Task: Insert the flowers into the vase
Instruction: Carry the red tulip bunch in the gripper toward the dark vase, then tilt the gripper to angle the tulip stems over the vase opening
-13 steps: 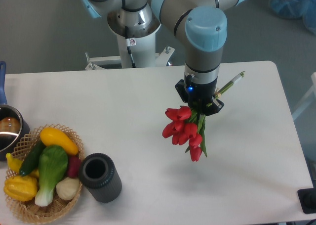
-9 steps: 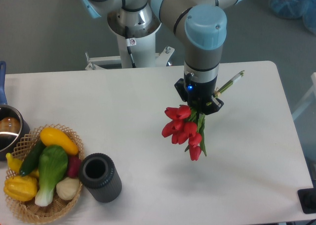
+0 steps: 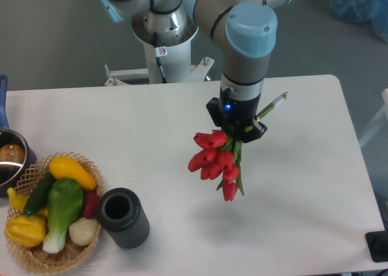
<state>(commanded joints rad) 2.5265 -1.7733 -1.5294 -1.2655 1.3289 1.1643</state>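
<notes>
Arm's on the move: jaws w/ the flowers have slid left and a bit toward the camera vs. half a sec ago, whole bunch shifting with them. Grip looks the same, jaws clamped on the stems, red heads hanging just below and left of the jaws, stem ends poking out up and to the right behind them. No slip visible between frames; bunch keeps its tilt.

Vase hasn't budged. It sits on the surface well off to the lower left of the jaws, mouth open and up, touching or nearly touching the basket on its far side.

So, my read: transport leg underway, heading the right way, but a good stretch left to cover. Flowers are heads-down right now, stems up. For insertion the stems need to go into the mouth, so a re-orient looks needed before the drop. Bunch is wider than the mouth too, so lining up will be fussy. Basket right next door is the bump risk.
</notes>
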